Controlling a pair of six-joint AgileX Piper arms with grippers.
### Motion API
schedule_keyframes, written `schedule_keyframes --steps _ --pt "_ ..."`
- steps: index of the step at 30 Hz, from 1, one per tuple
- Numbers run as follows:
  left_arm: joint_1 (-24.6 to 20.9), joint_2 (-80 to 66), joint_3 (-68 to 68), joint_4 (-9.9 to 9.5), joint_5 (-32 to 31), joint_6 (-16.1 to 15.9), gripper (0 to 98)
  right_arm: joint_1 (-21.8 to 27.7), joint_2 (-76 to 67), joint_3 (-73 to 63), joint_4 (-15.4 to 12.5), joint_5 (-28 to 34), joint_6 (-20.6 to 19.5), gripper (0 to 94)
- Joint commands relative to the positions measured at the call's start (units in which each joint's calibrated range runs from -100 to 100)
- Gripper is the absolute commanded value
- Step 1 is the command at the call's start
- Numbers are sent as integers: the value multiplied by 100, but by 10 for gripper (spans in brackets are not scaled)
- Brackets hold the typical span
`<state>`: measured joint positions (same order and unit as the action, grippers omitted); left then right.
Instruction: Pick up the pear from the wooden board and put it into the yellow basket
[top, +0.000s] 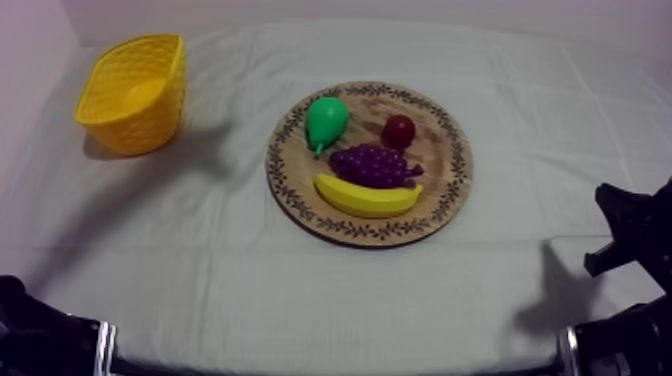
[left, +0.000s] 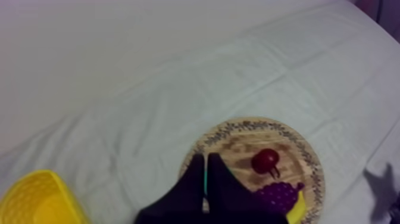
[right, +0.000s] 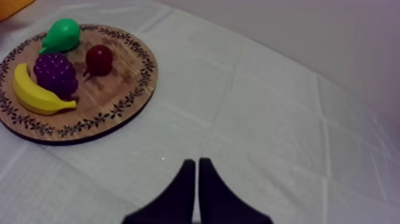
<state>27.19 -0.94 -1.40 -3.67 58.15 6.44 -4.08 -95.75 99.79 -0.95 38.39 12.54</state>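
The green pear (top: 326, 122) lies on the far left part of the round wooden board (top: 443, 150), beside a small red fruit (top: 398, 131). The yellow basket (top: 132, 92) stands at the table's far left, apart from the board. My left gripper (left: 205, 158) is shut on nothing, its fingers forming a narrow wedge that points at the board (left: 238, 142) and hides most of the pear. My right gripper (right: 196, 161) is shut too, over bare cloth well short of the board (right: 122, 89); the pear (right: 62, 34) lies at that board's far side.
A bunch of grapes (top: 372, 165) and a banana (top: 365, 196) lie on the near half of the board. Both arms sit at the table's near corners, the right arm (top: 628, 240) at the right edge. Bare cloth separates basket and board.
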Motion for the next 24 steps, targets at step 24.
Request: schedule_keyframes --steps 24 --pt "282 1662 -1638 -184 2435 1251 347 2 -1 -1 0 0 -1 3"
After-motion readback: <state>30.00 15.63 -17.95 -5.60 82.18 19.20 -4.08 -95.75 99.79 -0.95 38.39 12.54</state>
